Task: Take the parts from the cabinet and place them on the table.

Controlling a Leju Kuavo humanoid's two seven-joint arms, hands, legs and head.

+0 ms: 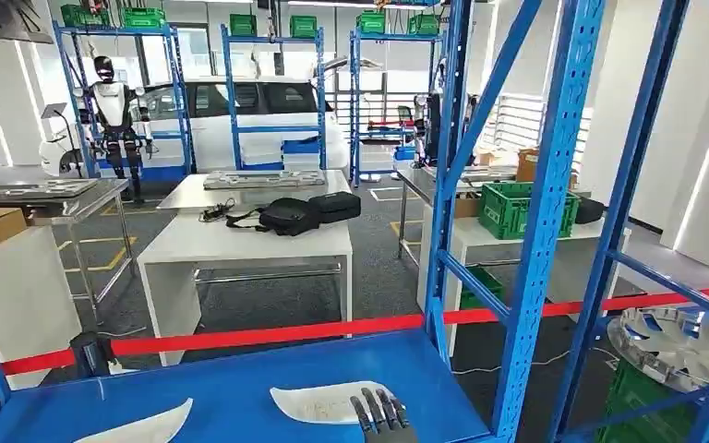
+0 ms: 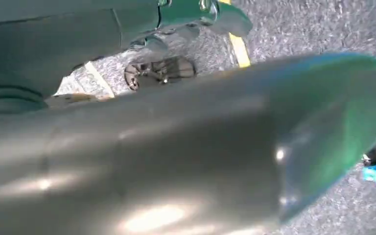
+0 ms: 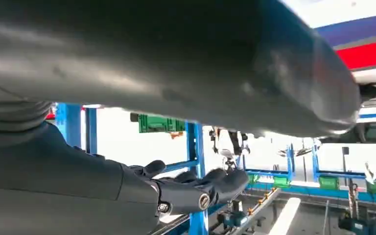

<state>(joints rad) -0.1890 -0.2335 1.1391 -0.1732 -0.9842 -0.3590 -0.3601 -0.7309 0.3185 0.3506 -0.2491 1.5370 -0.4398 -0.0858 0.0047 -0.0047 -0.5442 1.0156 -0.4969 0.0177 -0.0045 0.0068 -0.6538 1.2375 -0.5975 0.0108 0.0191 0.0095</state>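
Part (image 1: 328,402) lies flat, lengthwise along shelf (image 1: 240,388).

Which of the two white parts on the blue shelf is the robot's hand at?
The right-hand white part: the right hand sits at its near edge. The other white part lies apart, further left on the blue shelf.

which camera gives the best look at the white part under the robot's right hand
The head view: the white part lies whole on the blue shelf, the right hand at its near edge. Wrist views don't show the white part.
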